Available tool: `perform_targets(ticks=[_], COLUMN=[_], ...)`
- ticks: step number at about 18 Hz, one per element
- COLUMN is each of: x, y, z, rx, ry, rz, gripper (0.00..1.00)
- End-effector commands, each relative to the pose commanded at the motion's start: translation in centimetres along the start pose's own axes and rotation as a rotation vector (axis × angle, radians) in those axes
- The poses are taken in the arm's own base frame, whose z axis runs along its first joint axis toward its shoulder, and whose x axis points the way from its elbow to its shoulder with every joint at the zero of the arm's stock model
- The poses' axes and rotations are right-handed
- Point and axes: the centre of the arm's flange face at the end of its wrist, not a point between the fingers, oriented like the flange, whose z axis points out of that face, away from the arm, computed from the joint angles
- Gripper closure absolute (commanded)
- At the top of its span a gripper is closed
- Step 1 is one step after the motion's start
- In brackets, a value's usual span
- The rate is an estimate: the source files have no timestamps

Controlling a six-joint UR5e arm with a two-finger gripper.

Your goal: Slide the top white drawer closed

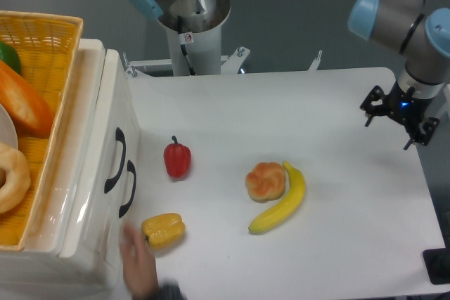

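- While a grey wall fills the background, the white desk [337,103] spreads flat and matte below it, with the arm's pale cylindrical base [190,12] standing at the far edge.
- At the right edge of the desk the end effector [397,119] hangs above the surface on a grey arm with light blue joint caps; its dark fingers touch nothing and hold nothing, and how far apart they stand cannot be told from this angle.
- Along the left edge sits a glossy white plastic cabinet; the top white drawer [95,145] shows a thick front panel with a curved black handle [114,161].
- Just below it a second drawer front carries a like handle [129,187].
- On top of the cabinet rests a yellow woven basket [53,40] holding bread-like items.
- Near the drawers lie a shiny red pepper [177,159] and a yellow pepper [163,230].
- Towards the desk's middle, a round golden bun [266,181] touches a smooth curved banana [281,205].
- A person's hand [139,261] reaches in from the near edge, beside the yellow pepper.
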Motion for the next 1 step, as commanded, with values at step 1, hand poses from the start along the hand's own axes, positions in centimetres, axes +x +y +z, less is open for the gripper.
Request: perform_targets(ticks=[1], x=[-0.03], y=[0.11], z=[-0.06], rx=[0.000], ry=[0.000], rz=[-0.008], gripper=[0.00])
